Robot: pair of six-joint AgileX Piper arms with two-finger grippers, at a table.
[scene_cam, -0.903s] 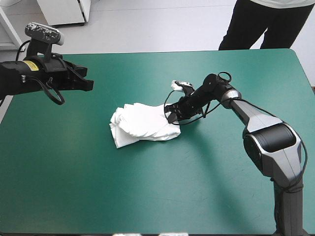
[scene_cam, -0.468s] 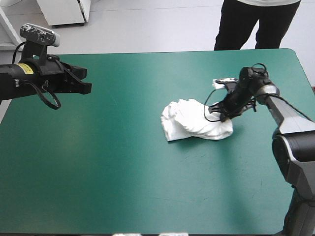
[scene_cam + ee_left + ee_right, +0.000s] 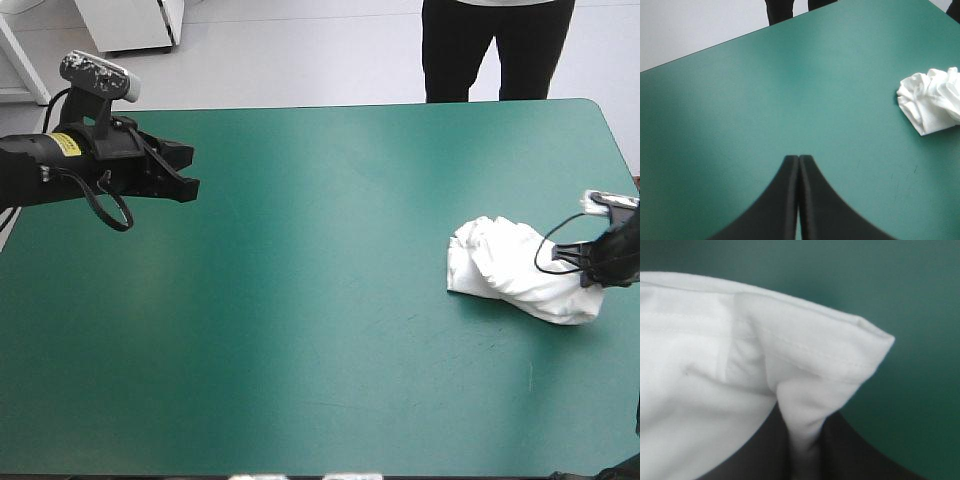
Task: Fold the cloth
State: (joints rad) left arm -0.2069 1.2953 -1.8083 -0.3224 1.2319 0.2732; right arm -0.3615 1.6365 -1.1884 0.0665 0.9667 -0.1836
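2 claws are over the teal-green worktop. The right claw pinches the crumpled white T-shirt near the worktop's right edge. The left claw hangs closed over the worktop's left side.

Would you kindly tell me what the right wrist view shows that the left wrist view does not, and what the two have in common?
Only the right wrist view shows the right gripper shut on the T-shirt, with a stitched hem of the white cloth pinched between its black fingers. Only the left wrist view shows the left gripper, shut in a pointed arch and holding nothing, with the crumpled heap lying well ahead of it and off to one side. Both show the T-shirt and the teal-green cover.
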